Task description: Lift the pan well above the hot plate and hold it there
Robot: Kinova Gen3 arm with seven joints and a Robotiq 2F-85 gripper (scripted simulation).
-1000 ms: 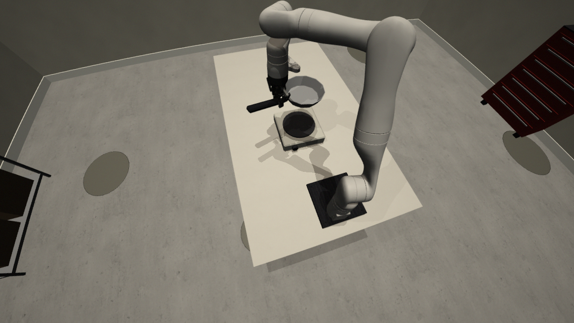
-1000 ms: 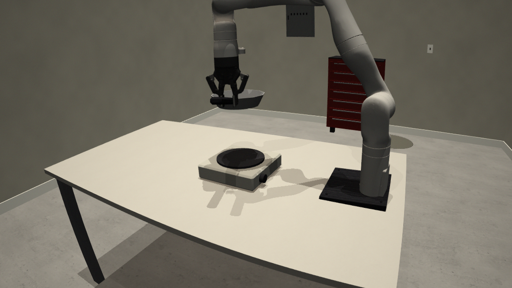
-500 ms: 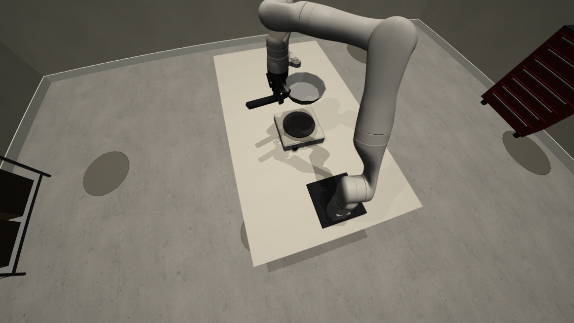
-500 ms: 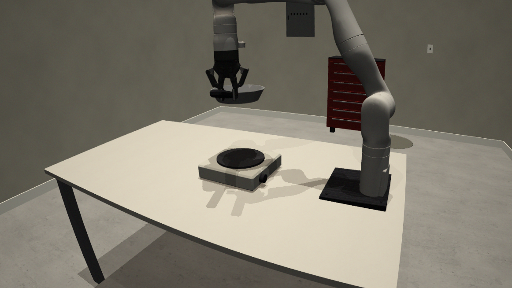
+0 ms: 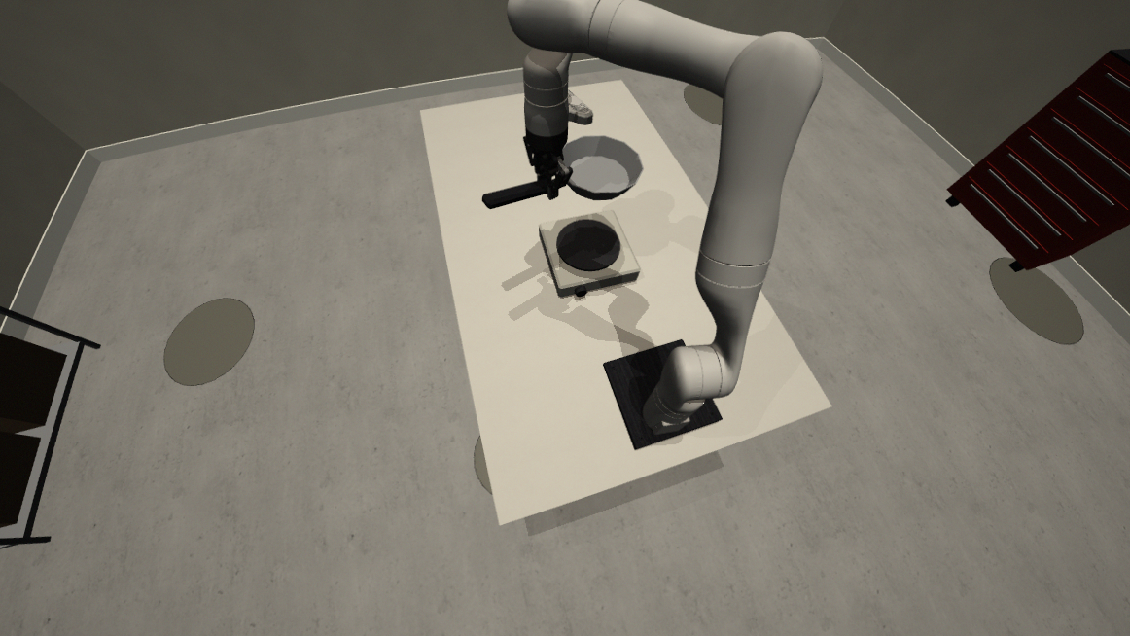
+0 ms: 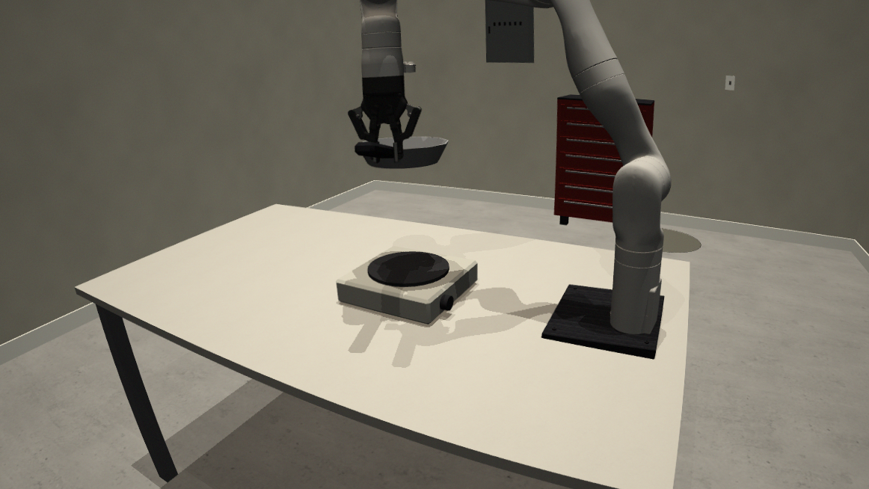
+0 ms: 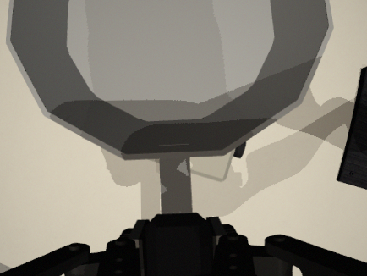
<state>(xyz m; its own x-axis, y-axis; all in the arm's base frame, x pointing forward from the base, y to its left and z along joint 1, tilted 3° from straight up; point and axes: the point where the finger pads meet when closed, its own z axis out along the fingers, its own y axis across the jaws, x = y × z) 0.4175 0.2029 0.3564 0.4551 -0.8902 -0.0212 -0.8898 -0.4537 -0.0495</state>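
While the black two-finger gripper [image 6: 384,147] points straight down, its jaws are seen partly closed and clamped on the dark straight handle [image 5: 513,194] of the grey faceted metal pan [image 6: 419,152]. Only that handle is touched by the fingers. The pan is held level in the air, high above the white square hot plate with its round black burner [image 6: 408,280], which is left standing on the cream rectangular table [image 6: 255,267]. From the wrist view, the pan's bowl [image 7: 169,39] is shown beyond the gripped handle [image 7: 176,185]. Further right on the table, the dark square base plate [image 6: 565,330] of the pale grey arm [image 6: 635,182] is seen. No readable writing or brand marks can be made out.
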